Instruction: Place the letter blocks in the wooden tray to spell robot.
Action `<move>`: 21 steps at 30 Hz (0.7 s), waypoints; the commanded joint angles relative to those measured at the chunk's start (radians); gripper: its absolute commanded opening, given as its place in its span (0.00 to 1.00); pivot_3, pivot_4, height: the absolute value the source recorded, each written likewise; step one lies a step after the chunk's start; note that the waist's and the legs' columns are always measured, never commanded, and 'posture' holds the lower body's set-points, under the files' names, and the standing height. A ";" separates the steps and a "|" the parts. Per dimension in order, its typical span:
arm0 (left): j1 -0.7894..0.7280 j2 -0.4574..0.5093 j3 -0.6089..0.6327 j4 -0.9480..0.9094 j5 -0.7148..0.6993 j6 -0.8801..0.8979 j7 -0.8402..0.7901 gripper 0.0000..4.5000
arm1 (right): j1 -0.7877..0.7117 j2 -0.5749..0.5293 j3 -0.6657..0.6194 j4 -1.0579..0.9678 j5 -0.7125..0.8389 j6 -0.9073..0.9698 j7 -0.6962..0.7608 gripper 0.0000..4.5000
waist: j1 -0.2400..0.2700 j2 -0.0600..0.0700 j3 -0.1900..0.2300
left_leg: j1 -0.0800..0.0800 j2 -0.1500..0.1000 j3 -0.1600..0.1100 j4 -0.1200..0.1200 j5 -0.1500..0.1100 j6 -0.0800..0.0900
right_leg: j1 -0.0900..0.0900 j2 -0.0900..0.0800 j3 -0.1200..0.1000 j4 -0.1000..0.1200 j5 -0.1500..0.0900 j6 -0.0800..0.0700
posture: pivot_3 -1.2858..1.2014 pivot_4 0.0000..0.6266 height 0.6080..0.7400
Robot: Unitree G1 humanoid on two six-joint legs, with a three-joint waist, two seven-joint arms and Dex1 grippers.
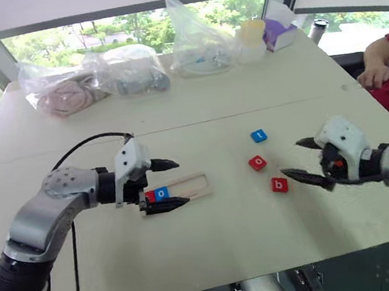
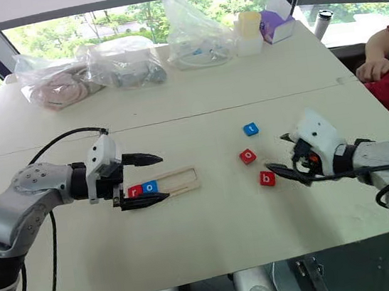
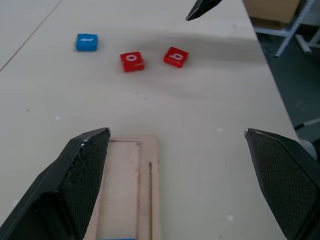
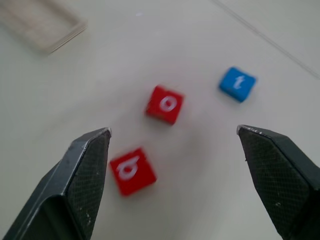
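The wooden tray (image 1: pixel 189 186) lies left of the table's middle. At its left end sit a red letter block (image 1: pixel 150 196) and a blue "o" block (image 1: pixel 161 192). My left gripper (image 1: pixel 183 181) hovers open over the tray, one finger on each side of it. Three loose blocks lie to the right: a blue "t" (image 1: pixel 258 135), a red "o" (image 1: pixel 257 162) and a red "b" (image 1: pixel 279 184). My right gripper (image 1: pixel 290 159) is open and empty just right of the red "b" (image 4: pixel 132 170), pointing at the three blocks.
Clear plastic bags (image 1: pixel 120 73), a cup (image 1: pixel 252 37) and a purple box (image 1: pixel 279 32) line the far edge of the table. A person's arm (image 1: pixel 378 67) rests at the right edge. A black cable (image 1: pixel 83 146) loops off my left arm.
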 commanded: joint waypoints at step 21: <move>0.085 0.029 0.079 -0.111 -0.023 0.054 0.098 1.00 | -0.125 0.023 0.272 0.509 -0.116 -0.582 0.164 0.74 | 0.008 -0.002 0.001 | 0.000 -0.001 0.000 0.004 0.000 0.000 | 0.001 0.001 0.002 0.005 0.001 -0.001 | 0.52 0.24 1.00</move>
